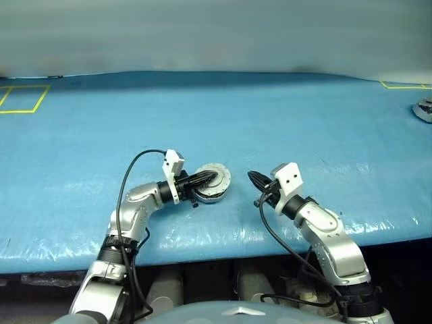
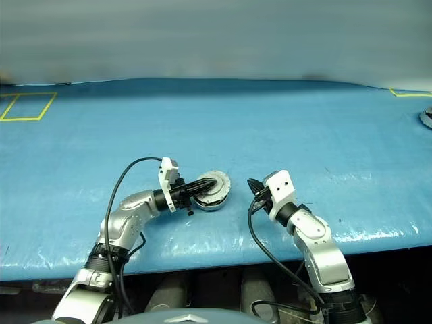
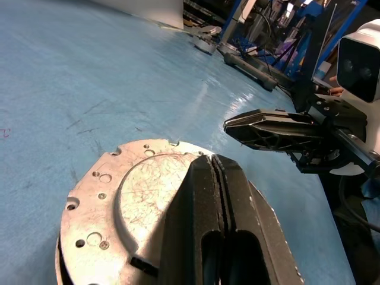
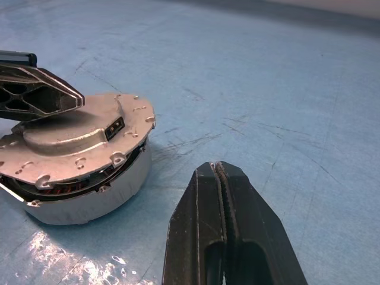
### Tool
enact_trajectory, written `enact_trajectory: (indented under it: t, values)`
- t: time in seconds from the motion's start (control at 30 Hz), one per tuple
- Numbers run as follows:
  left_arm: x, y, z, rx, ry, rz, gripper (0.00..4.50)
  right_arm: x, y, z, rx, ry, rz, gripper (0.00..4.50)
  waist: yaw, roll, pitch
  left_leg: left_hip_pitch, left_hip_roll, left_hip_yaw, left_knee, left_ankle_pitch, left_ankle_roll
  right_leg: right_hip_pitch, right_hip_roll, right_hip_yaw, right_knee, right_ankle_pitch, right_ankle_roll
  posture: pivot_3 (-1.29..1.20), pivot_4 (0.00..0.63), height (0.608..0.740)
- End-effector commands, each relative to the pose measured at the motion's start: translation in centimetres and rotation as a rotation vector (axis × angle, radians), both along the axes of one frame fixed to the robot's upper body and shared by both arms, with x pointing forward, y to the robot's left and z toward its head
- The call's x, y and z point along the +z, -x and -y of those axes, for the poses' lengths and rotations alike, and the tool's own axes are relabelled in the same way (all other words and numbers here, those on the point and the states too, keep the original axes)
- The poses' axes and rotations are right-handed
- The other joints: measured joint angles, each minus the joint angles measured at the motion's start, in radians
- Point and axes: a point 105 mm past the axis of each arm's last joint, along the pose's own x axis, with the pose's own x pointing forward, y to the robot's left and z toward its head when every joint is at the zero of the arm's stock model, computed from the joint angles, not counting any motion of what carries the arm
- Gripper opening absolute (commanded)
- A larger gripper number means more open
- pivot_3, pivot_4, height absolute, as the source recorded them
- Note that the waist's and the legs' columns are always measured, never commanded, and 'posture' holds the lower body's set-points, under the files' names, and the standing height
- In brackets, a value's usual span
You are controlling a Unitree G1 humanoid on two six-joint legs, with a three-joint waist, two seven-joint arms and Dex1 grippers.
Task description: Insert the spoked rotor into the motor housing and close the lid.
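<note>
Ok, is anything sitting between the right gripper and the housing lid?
Nothing visible. Bare blue table cover lies between the shut right gripper and the lid on the motor housing. The shut left gripper is over the lid from the left side.

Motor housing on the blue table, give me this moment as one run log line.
motor housing: on table, lid down but gap showing | left gripper: shut, over lid | right gripper: shut, beside housing, apart

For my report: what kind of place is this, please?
Probably a workshop or robot test lab: a wide table under a blue cover with yellow tape marks, a motor housing, and metal frames and cables behind.
</note>
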Motion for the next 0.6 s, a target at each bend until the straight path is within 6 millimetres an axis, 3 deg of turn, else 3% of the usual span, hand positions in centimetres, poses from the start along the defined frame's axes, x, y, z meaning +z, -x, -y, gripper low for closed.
enact_trajectory:
  t: [0.03, 0.37, 0.6]
  values:
    - [0.8, 0.2, 0.1, -0.007, -0.016, 0.044, 0.0, 1.8, -0.1, -0.6, 0.018, -0.013, 0.068, 0.05, 0.0, 0.0, 0.0, 0.0, 0.0, 0.0, 0.0, 0.0, 0.0, 0.0, 0.0, 0.0, 0.0, 0.0, 0.0, 0.0, 0.15, 0.74]
    - [-1.1, 0.0, -0.6, 0.049, -0.136, 0.033, 0.0, 1.9, -0.4, -0.9, 0.007, -0.026, 0.079, 0.05, 0.0, 0.0, 0.0, 0.001, 0.0, 0.0, 0.0, 0.0, 0.0, 0.001, 0.0, 0.0, 0.0, 0.0, 0.0, 0.0, 0.15, 0.74]
    - [0.9, 0.5, -1.4, 0.057, -0.023, 0.088, 0.0, 2.1, -0.8, -1.9, 0.052, -0.085, 0.056, 0.05, 0.0, 0.0, 0.0, 0.002, 0.0, 0.0, 0.0, 0.0, 0.0, 0.001, 0.0, 0.0, 0.0, 0.0, 0.0, 0.0, 0.15, 0.74]
